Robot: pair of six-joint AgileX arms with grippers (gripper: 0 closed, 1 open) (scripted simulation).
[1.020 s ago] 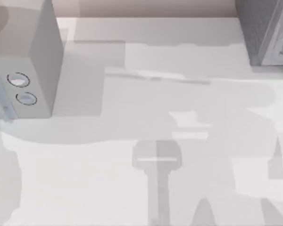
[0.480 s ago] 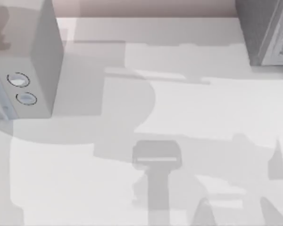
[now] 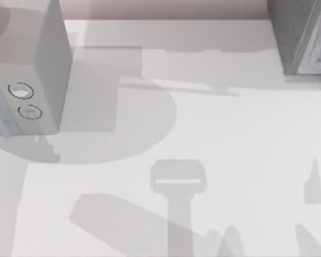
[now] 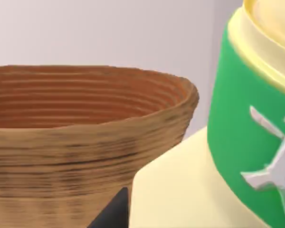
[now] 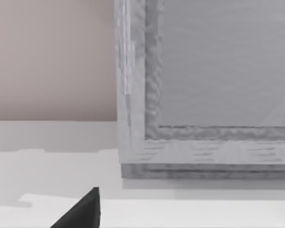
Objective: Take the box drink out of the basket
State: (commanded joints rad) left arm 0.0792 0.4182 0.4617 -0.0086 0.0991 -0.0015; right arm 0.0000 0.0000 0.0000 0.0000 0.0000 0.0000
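At the left wrist view: the woven basket [image 4: 85, 137] stood beside a pale yellow carton with a green band, taken for the box drink [image 4: 218, 156], outside the rim.
Left pincer: a dark tip [image 4: 111, 213] showed low; apart or together, I could not tell.
Right pincer: a dark tip [image 5: 83, 211] above the table [image 3: 230, 134], facing a grey box [image 5: 204, 95]; state unclear.
Risk: a loose hold could drop the carton or knock the basket.

Each wrist view shows a matte black, sharp-edged end effector fingertip [image 4: 113, 211], [image 5: 83, 211].
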